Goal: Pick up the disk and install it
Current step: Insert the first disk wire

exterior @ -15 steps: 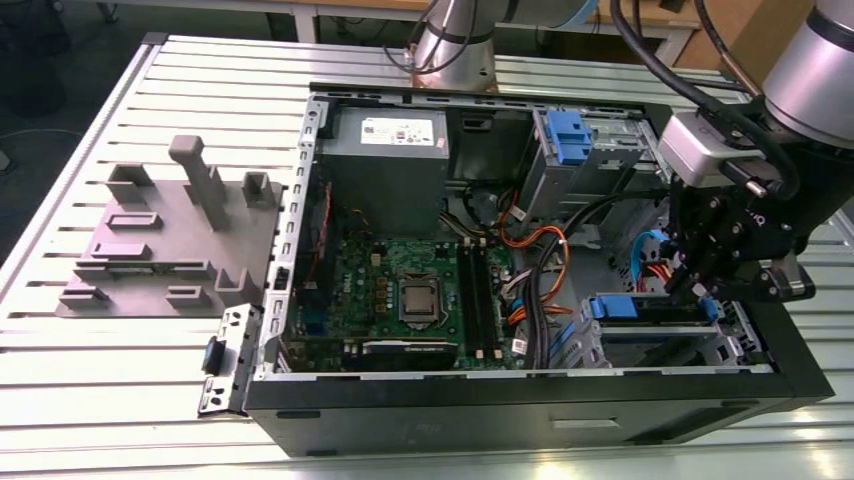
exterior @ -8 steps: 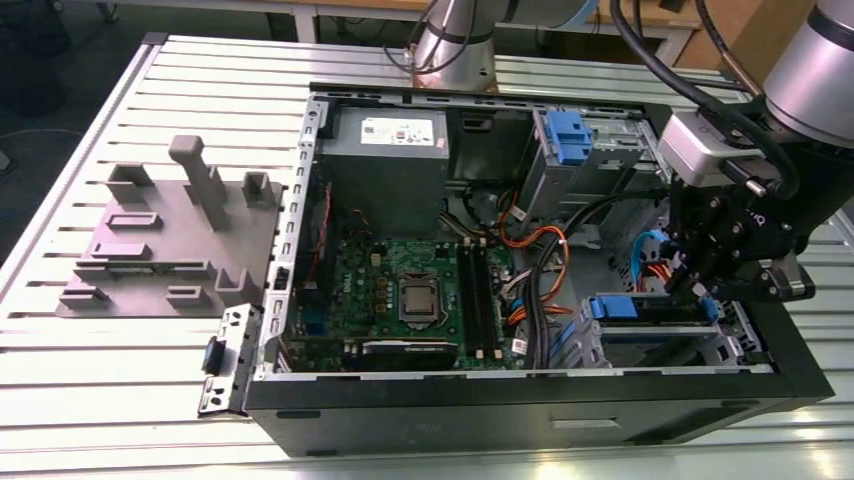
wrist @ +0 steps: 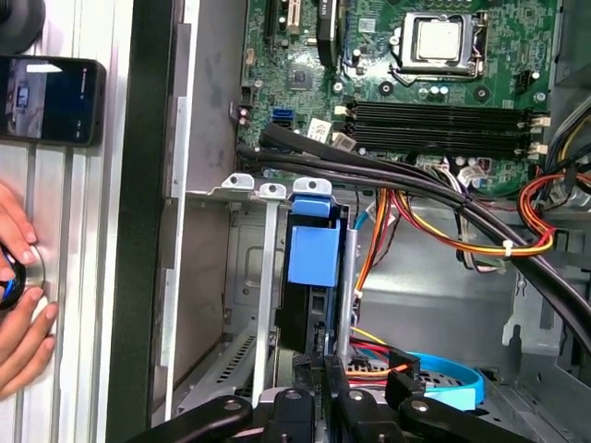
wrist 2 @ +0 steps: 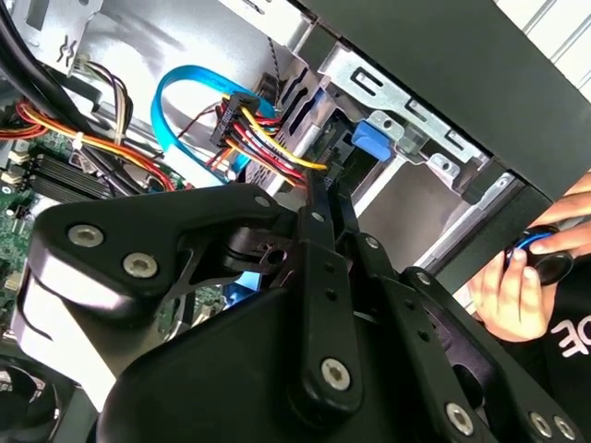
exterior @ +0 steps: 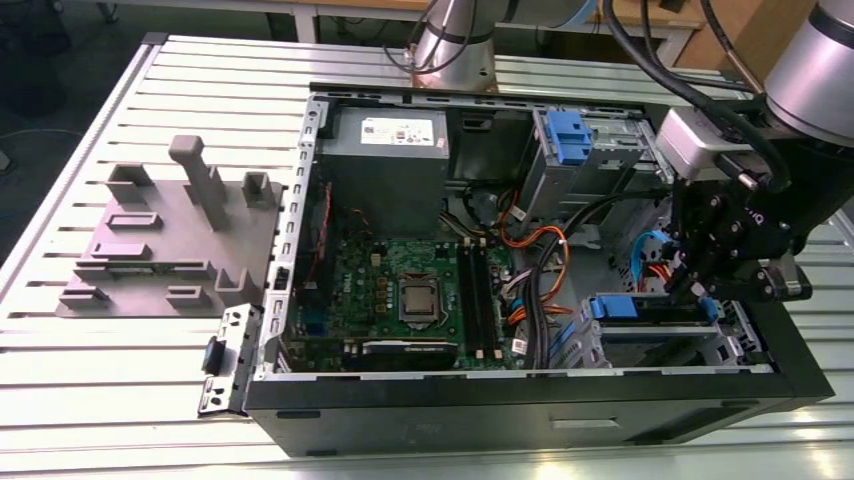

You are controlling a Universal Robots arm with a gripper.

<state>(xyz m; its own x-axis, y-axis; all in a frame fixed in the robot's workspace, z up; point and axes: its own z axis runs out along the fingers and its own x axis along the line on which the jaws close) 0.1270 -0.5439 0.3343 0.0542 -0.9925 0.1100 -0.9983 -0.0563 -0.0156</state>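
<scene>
The disk [wrist: 307, 305] sits edge-on in the metal drive bay [wrist: 242, 277] at the case's front corner, its blue plastic end [wrist: 311, 254] pointing toward the motherboard. In the exterior view the disk [exterior: 647, 308] lies in the bay at the case's lower right. My gripper [wrist: 323, 362] is at the disk's near end, with its black fingers [wrist: 305, 369] close on either side of a cable plug, apparently shut on it. In the exterior view the gripper [exterior: 697, 295] hangs over the right end of the bay. In the second wrist view the gripper [wrist 2: 325, 198] points into the bay beside a blue rail [wrist 2: 369, 140].
The open computer case [exterior: 534, 400] holds a motherboard [exterior: 414, 290], a grey power supply [exterior: 387, 170] and an upper bay with a blue latch [exterior: 567, 135]. Bundled cables [wrist: 443, 231] cross beside the bay. A grey fixture plate [exterior: 160, 250] lies left. A hand [wrist: 18, 314] and a phone [wrist: 51, 100] are outside the case.
</scene>
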